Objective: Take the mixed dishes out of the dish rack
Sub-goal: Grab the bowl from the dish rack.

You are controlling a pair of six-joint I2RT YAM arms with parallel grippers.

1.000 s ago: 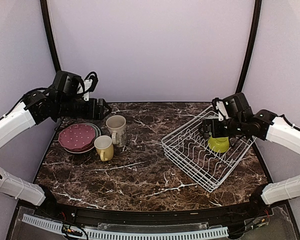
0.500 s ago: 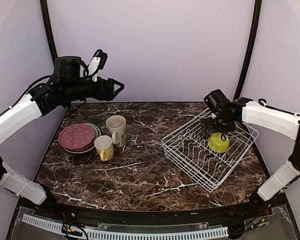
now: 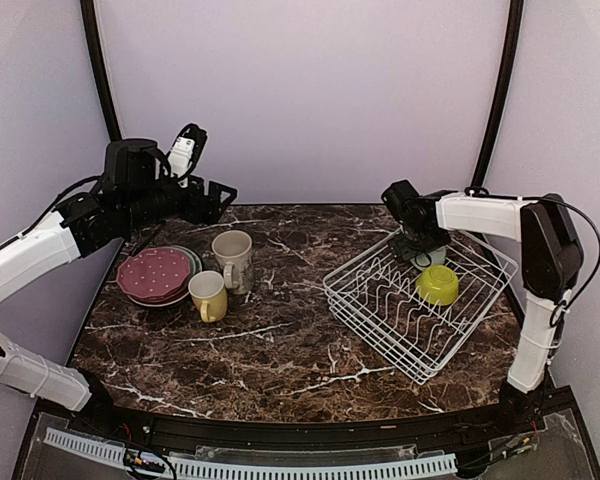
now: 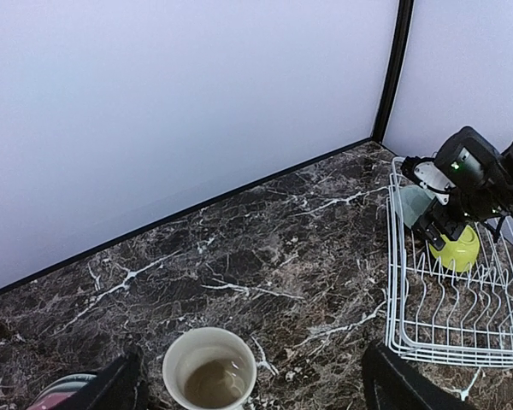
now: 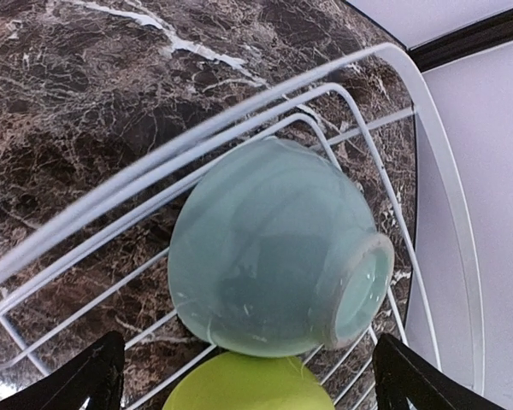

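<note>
Rack [image 3: 380, 300] holds two bowls [image 5: 265, 248]; two mugs [image 3: 232, 258], plates [image 3: 156, 274] perhaps four.

Your right gripper [image 3: 420, 246] hangs over the far corner of the dish rack [image 3: 370, 331], fingers spread wide and pointing down. Your left gripper [image 3: 222, 200] is raised well left of the rack, also spread, facing toward it.

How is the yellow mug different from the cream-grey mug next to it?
The round yellow mug is bright; the round cream-grey mug is pale and dull. The yellow mug looks shorter than the cream-grey mug. The yellow mug stands nearer the arms' bases, and the cream-grey mug stands just behind it. Both stand upright, open end up, on the dark marble table beside the stack of plates.
</note>
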